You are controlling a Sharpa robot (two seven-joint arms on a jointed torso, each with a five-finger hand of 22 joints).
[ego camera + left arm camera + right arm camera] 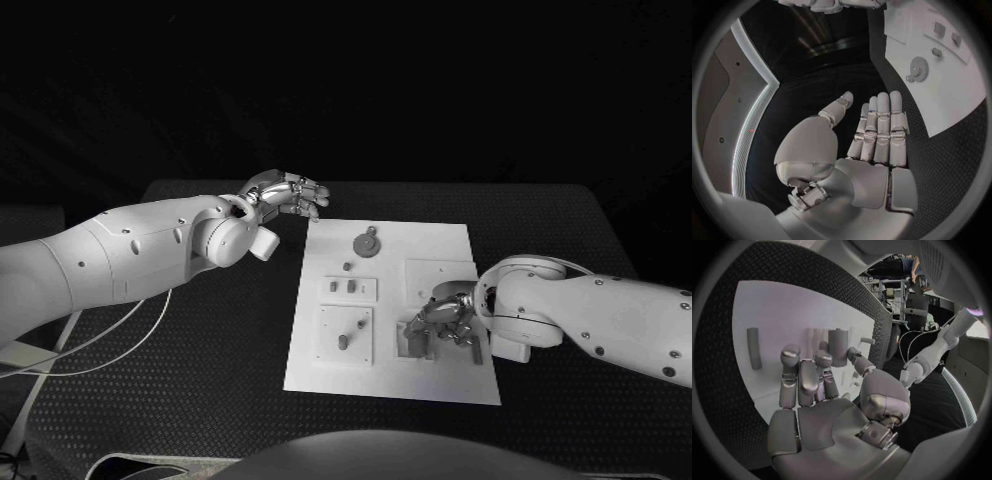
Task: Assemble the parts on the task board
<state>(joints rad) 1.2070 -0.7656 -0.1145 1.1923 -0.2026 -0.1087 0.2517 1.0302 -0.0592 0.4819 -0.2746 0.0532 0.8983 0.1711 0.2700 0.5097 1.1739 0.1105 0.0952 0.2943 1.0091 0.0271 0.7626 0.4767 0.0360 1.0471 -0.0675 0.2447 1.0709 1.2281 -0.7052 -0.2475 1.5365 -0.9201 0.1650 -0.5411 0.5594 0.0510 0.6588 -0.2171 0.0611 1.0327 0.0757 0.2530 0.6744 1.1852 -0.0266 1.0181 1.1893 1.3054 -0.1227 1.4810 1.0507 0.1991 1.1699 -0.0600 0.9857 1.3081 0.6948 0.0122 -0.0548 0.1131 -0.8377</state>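
We see the white board (pixel 389 310) lying mid-counter (pixel 577 230). Our right hand (pixel 444 322) is low over the board's near right corner, fingers reaching around a grey upright part (pixel 837 346); we cannot tell whether they have clamped it. Our left hand (pixel 286 193) hovers off the board's far left corner, fingers apart, holding nothing. A round geared part (pixel 368 243) sits at the far end. To do this step well, we judge, we should seat the fingers squarely and keep the part vertical.
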